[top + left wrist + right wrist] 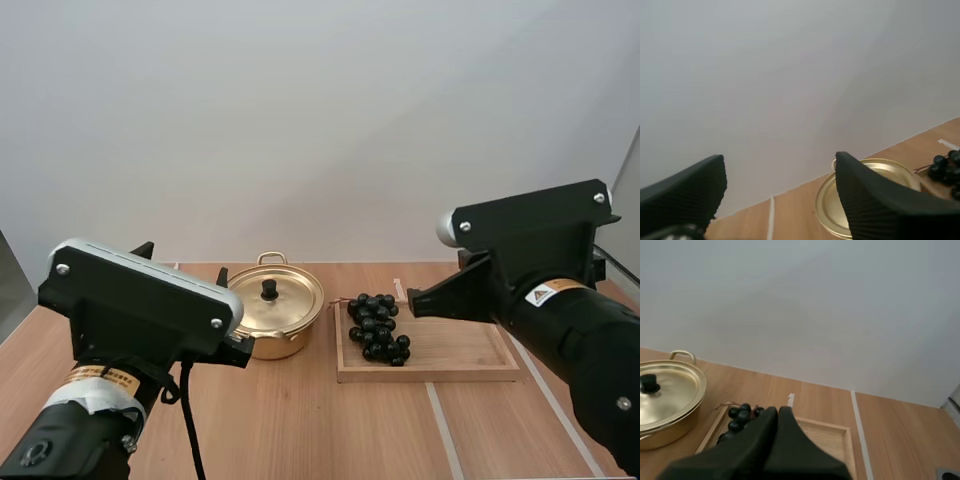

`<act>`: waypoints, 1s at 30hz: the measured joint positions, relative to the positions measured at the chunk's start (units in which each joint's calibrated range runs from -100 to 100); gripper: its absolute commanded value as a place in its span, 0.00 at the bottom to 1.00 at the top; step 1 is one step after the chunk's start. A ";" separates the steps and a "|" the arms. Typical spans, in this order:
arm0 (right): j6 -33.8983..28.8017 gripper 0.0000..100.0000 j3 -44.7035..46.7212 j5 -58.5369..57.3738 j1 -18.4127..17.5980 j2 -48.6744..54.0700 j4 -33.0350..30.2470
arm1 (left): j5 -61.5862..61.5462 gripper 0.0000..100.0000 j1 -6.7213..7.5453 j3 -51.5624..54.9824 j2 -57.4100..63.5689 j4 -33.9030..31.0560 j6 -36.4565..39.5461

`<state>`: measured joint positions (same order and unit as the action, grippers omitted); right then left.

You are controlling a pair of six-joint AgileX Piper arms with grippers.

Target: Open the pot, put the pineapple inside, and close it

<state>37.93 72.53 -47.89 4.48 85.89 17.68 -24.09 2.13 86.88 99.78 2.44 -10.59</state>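
Grapes (378, 327) rather than any pineapple, a dark bunch lying at the left end of the wooden tray (460, 352), just right of the gold pot (268, 322). Light, soft, easily bruised or shed; best pinched gently across the middle of the bunch. Lid (290, 305) thin, stiff, probably slippery; best taken by its black knob (269, 289). Left claw (777, 170) spread wide, near-left of the pot; right claw (776, 415) pressed together, empty, near the grapes. Stem hard to make out; left edge of the pot hidden behind the left arm.
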 measured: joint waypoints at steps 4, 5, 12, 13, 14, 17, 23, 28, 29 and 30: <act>0.00 0.00 0.00 -10.84 0.00 1.12 0.00 | -3.52 1.00 0.54 0.04 0.00 -3.87 0.68; 0.00 0.00 0.00 -12.48 0.00 1.26 0.00 | -5.08 1.00 0.57 0.17 0.00 -4.09 1.72; 0.00 0.06 1.02 -9.67 1.03 1.26 -0.23 | -14.64 1.00 0.64 0.20 0.00 -4.33 6.97; 0.00 0.08 2.16 -5.76 1.17 1.26 -0.23 | -15.04 1.00 0.64 0.20 0.00 -4.33 7.24; 0.00 0.09 4.08 -0.90 1.26 1.26 -0.33 | -15.87 1.00 0.64 0.64 0.00 -4.33 7.59; 0.00 0.05 9.54 11.60 1.26 1.39 -0.33 | -15.91 0.57 0.64 2.30 0.00 -4.22 7.30; 0.00 0.00 20.80 19.87 1.26 1.39 -0.33 | -15.91 0.00 0.48 4.21 0.00 -3.86 10.38; 0.08 0.00 25.00 20.25 1.26 1.39 5.41 | -13.57 0.00 -0.09 7.65 0.00 -3.75 16.25; 0.08 0.00 25.00 20.40 1.26 1.39 7.92 | -13.01 0.00 -0.11 8.56 0.00 -3.75 17.91; 0.08 0.00 25.00 20.65 1.26 1.39 10.34 | -12.82 0.00 -0.20 9.32 0.00 -3.75 19.21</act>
<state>38.01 97.53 -27.24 5.74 87.29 28.02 -36.90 1.93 96.20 99.78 -1.31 8.62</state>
